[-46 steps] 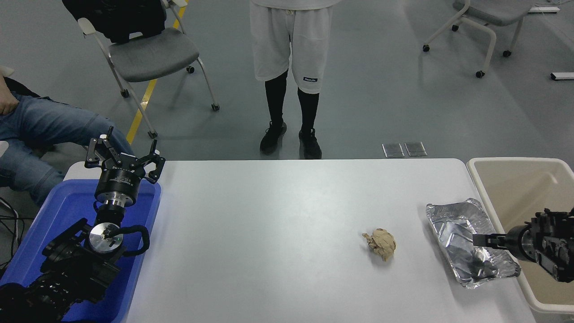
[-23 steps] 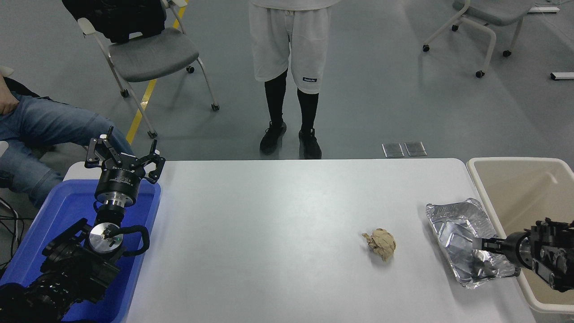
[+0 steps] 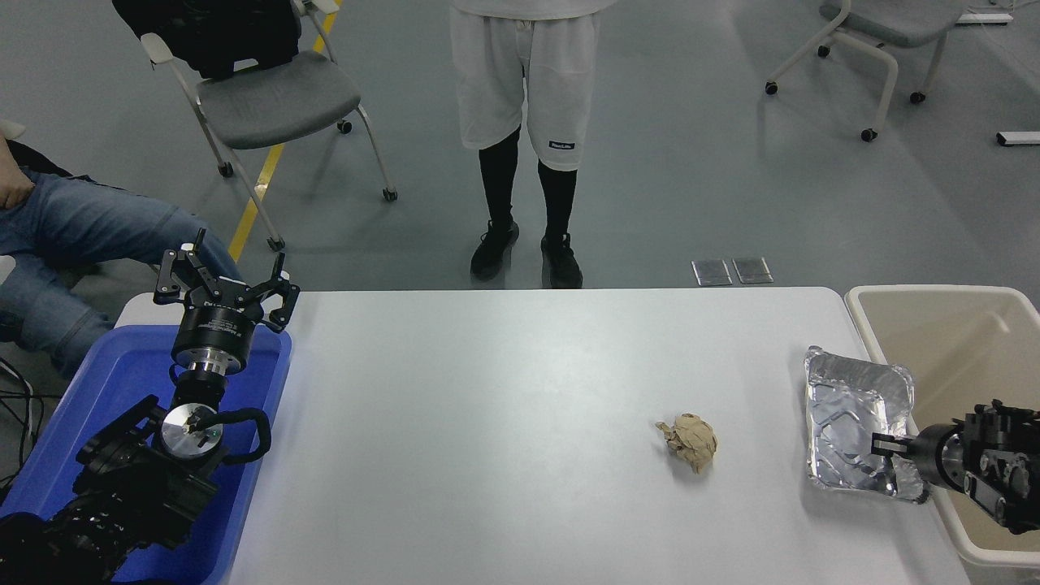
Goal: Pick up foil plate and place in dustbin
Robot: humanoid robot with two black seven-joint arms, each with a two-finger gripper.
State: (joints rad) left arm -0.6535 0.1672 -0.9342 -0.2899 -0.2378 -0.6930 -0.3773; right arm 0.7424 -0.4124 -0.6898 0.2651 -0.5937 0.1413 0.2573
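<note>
My right end effector (image 3: 887, 445) grips the foil plate (image 3: 853, 410) by its near-right rim, tilted off the desk (image 3: 504, 422); next I must carry it right over the dustbin (image 3: 942, 341).

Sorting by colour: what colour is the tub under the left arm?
Bright blue tub, clearest in the head view.

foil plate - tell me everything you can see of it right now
The foil plate is a shiny silver, crinkled aluminium tray, rectangular and shallow, with a rolled rim and embossed ridges in its base. It is tipped up so its inside faces the camera, at the right end of the white table, its far corner reaching the rim of the beige dustbin. The right gripper is clamped on its near right edge. The brown paper ball lies apart to its left.
</note>
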